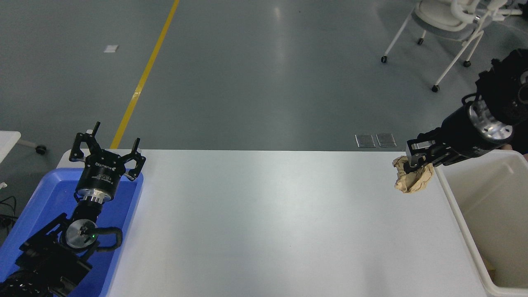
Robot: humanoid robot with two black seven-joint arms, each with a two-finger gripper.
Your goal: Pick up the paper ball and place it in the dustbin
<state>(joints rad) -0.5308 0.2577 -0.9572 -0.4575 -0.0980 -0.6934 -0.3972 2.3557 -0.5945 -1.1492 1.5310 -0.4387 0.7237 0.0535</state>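
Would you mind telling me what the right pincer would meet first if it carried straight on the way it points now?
Likely the white table: the right pincer, shut on the paper ball, points nearly straight down over it. Depth is unclear.

Grey, glossy floor (255,74) beyond the white table (264,222), with pale streaks of overhead light reflected on it. Yellow line (144,74) painted across the floor, running diagonally from the table's far left corner up to the top edge. Small white patch (110,48) left of that line. Two metal floor plates (375,140) just past the table's far edge. White castered chair (449,29) well beyond the table's far right corner.
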